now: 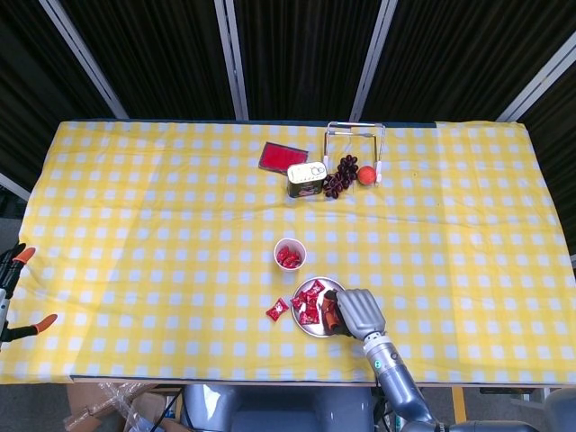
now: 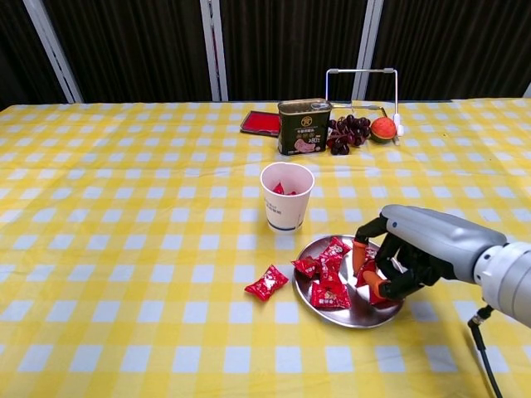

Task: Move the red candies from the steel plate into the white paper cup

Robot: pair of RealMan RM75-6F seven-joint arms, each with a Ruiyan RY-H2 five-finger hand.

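— Where are the red candies (image 2: 328,269) against the right hand (image 2: 412,250)?
— Heaped on the left half of the steel plate (image 2: 338,312), just beside the curled fingers (image 2: 362,255). One more candy (image 2: 371,280) pinched in those fingers over the plate's right side. A stray candy (image 2: 266,283) off on the tabletop (image 2: 124,207), left of the plate. A few already inside the white paper cup (image 2: 286,196), just behind the plate.
— Materials?
— Crinkly, shiny wrappers. Plate round, shallow, polished. Cup smooth, tapered, upright. Yellow-and-white checked cloth over the tabletop. At the back, a green tin (image 2: 304,127), dark grapes (image 2: 348,130), a small orange-red fruit (image 2: 382,128), a flat red pad (image 2: 260,123) and a wire frame (image 2: 362,89).
— Pose of the hand?
— Grey shell, back upward, reaching in from the right, orange-tipped fingers bent down and closed on that one candy. From the head view, hand (image 1: 357,311) covering the plate's right edge (image 1: 307,329). Left hand at the far left edge of the head view.
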